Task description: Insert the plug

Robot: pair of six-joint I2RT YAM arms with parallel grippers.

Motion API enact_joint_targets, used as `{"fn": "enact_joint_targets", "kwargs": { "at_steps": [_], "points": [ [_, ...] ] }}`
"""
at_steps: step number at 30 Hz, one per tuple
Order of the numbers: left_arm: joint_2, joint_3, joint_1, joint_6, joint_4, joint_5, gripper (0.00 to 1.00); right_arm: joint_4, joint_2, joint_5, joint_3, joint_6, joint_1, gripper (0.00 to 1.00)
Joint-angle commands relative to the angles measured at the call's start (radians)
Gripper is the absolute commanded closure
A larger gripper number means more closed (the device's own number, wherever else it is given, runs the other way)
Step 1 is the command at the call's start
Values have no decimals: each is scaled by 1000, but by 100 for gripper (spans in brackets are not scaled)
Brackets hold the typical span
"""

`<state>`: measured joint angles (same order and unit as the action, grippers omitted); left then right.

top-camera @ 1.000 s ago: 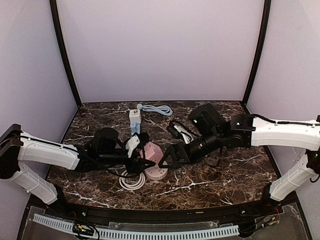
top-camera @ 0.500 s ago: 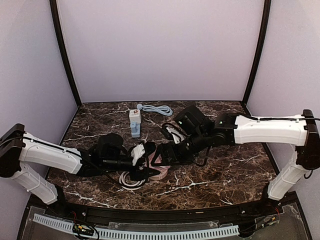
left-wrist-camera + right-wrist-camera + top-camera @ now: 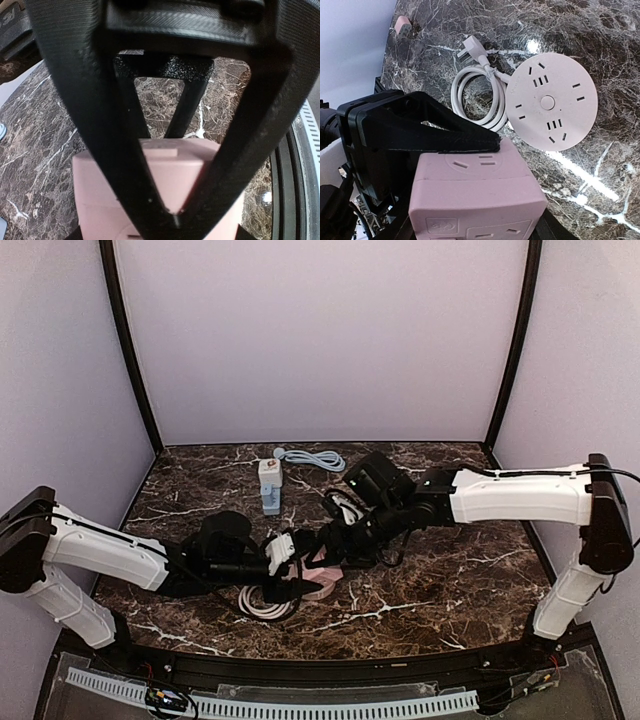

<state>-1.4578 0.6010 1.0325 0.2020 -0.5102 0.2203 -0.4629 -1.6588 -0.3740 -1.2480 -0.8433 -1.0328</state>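
We record that the right end effector (image 3: 328, 556) has swung in from 3 o'clock and narrowed around the pink cube socket (image 3: 480, 200), grip unconfirmed, which the left end effector (image 3: 292, 568) clamps, while the white plug (image 3: 471, 50) lies uninserted on the bench (image 3: 450, 585) at its 8 o'clock.

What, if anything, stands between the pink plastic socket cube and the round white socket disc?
Nothing visible lies between them. The pink plastic socket cube is near the round white socket disc, whose face is bare. The black finger of the right gripper lies along the cube's far edge, towards the disc; the coiled white cable lies beside it.
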Motion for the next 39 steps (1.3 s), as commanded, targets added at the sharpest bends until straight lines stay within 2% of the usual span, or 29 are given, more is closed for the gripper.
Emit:
{"fn": "enact_joint_targets", "kwargs": {
  "at_steps": [1,2,4,6,11,12,15,22,26,31,39],
  "points": [
    [5,12,8,-11,-44,-25,62,42,-5,-40,-26,34,-17,62],
    [7,14,8,-21,-30,-51,54,41,-3,-36,-25,34,-17,67],
    [18,4,7,-37,-21,-87,15,30,-1,-11,-26,35,-17,70],
    [40,-25,6,-52,-37,-115,3,-10,-6,42,-39,49,-15,71],
    [140,-95,6,-103,-74,-194,1,-133,-32,179,-93,64,-11,74],
    [150,-105,5,-122,-72,-251,1,-146,-36,194,-101,62,-11,74],
    [173,-120,-1,-154,-61,-285,2,-170,-40,238,-112,49,-9,78],
    [25,-104,-34,-234,-25,-360,12,-188,21,360,-22,36,31,79],
    [-41,-87,-52,-245,1,-337,15,-188,81,397,67,32,54,79],
    [-88,-69,-54,-212,2,-262,3,-193,163,423,133,41,78,79],
    [-220,38,-71,-107,143,-169,2,-199,250,442,180,50,83,78]
  ]
}}
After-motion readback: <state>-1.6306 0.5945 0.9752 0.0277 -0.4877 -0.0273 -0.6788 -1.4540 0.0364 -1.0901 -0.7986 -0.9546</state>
